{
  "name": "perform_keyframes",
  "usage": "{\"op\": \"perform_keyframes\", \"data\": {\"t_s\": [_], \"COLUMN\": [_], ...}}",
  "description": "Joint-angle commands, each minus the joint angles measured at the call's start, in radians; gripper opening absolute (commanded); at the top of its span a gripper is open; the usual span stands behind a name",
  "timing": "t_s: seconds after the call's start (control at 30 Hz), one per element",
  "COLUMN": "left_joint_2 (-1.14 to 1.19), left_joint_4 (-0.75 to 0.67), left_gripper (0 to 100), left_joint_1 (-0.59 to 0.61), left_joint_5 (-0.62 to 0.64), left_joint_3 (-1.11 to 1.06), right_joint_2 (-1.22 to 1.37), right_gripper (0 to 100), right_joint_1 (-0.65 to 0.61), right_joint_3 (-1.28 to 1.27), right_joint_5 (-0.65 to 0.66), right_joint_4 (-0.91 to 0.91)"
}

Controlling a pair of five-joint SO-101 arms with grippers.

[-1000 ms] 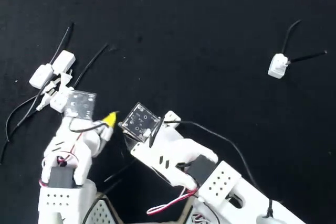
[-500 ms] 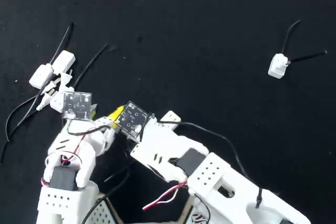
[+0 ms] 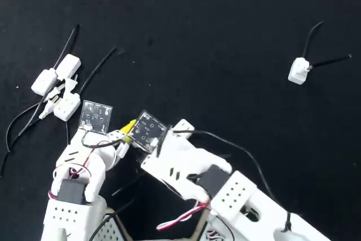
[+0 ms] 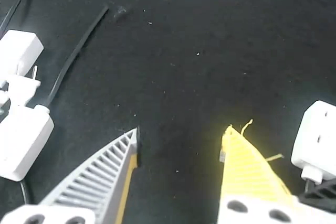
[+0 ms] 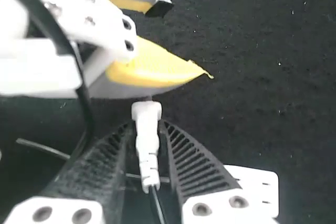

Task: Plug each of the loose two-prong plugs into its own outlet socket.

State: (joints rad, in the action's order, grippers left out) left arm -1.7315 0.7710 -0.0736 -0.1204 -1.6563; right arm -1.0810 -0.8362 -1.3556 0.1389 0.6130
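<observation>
Left gripper (image 4: 182, 132) jaws stood spread wide above black table (image 4: 220, 45). Right gripper (image 5: 147, 124) jaws pinched white plug (image 5: 147, 144), plug tip near the left's yellow finger (image 5: 152, 69).

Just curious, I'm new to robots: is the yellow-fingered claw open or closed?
Open: the left gripper has its grey finger and yellow finger apart, black table between.
</observation>
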Motion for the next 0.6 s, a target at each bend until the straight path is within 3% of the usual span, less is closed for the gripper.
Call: {"op": "perform_keyframes", "data": {"t_s": [0.0, 0.57], "left_joint_2": [0.011, 0.011], "left_joint_4": [-0.002, 0.005], "left_gripper": [25, 25], "left_joint_1": [0.007, 0.007], "left_joint_5": [-0.014, -0.014], "left_joint_3": [0.001, 0.001], "right_joint_2": [-0.077, -0.085], "right_gripper": [1.1, 1.1], "right_joint_1": [-0.002, 0.0], "right_joint_3": [0.015, 0.018], "right_joint_5": [0.0, -0.008], "right_joint_4": [-0.002, -0.009]}}
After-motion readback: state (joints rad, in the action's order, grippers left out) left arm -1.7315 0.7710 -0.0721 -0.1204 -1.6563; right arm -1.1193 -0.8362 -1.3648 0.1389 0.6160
